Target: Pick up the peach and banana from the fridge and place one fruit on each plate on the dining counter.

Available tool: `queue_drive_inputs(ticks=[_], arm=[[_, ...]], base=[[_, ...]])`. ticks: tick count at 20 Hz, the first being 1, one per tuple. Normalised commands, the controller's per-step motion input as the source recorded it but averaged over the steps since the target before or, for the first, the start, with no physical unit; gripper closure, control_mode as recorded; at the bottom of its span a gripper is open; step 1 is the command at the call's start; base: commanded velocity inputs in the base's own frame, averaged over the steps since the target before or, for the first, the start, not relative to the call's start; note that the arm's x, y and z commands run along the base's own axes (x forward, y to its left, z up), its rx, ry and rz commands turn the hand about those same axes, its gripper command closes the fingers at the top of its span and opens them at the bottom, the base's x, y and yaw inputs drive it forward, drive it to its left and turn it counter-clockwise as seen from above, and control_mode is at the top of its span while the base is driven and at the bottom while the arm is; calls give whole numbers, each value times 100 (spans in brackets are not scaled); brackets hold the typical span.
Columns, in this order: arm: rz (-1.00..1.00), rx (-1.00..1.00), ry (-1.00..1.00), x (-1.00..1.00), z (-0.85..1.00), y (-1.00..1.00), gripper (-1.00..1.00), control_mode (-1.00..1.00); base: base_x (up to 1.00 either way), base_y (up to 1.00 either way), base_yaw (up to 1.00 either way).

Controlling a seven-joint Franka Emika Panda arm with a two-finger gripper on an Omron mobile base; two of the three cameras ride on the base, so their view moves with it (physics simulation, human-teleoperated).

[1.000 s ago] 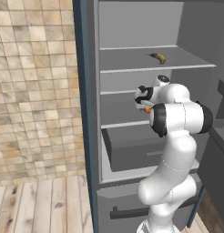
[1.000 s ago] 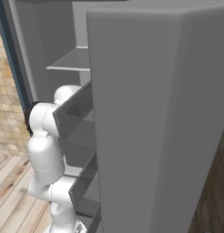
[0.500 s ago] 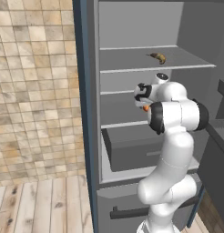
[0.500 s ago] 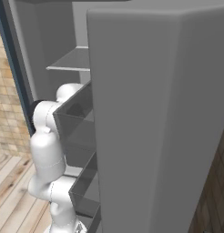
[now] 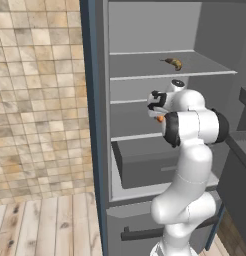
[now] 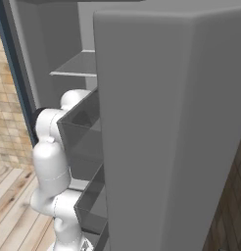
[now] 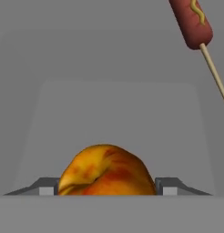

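With my hand (image 7: pixel 105 192) half-closed around the peach (image 7: pixel 105 170) at the bottom centre of the hand view, I should squeeze evenly before lifting clear of the fridge (image 5: pixel 155 30) shelf.

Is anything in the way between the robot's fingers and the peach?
No, nothing visible. The peach sits right between the two fingertips of the gripper. The sausage on a stick lies farther back, off to one side.
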Motion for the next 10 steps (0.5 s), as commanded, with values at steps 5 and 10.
queue_drive_inputs(ticks=[5, 10], arm=[[0, 0, -6, -68, -21, 18, 100, -100], [0, 0, -24, -100, 0, 13, 100, -100]], base=[[0, 0, 0], [0, 0, 0]])
